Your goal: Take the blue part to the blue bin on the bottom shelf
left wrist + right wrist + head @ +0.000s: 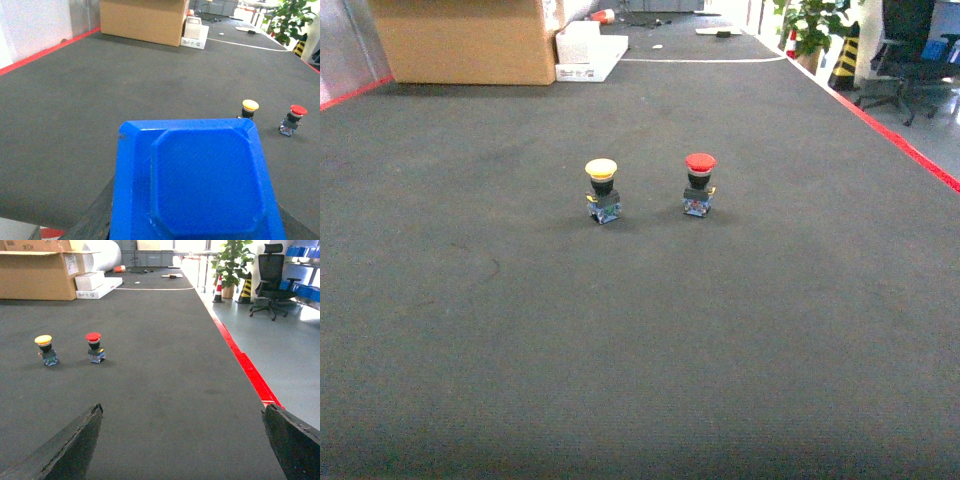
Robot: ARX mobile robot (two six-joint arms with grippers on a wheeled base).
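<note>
a dark grey conveyor belt runs through all three views, edged by a red line (247, 365) with pale hard floor beyond it. taking the yellow-capped push button (602, 190) as the landmark: it stands upright on the belt, and a red-capped push button (699, 184) stands upright near it, to its right in the head view, the two apart and not touching. well behind the yellow button sits a large cardboard box (465, 40), with a flat white box (588, 52) just beside the cardboard box. far back and to the right of the yellow button are a potted plant (231, 262) and a black office chair (270, 282). left gripper (192, 220): its dark fingers (92, 220) show at either side of a blue part (192, 185) that fills the lower half of the left wrist view, a flat blue plastic piece with cut corners and a raised centre panel; it appears held between them, though the contact points are hidden. in that view the part's far corner lies just in front of the yellow button. right gripper (185, 440): spread wide, fingers (70, 445) well apart, bare belt between them, nothing held. bin and rack not in view.
</note>
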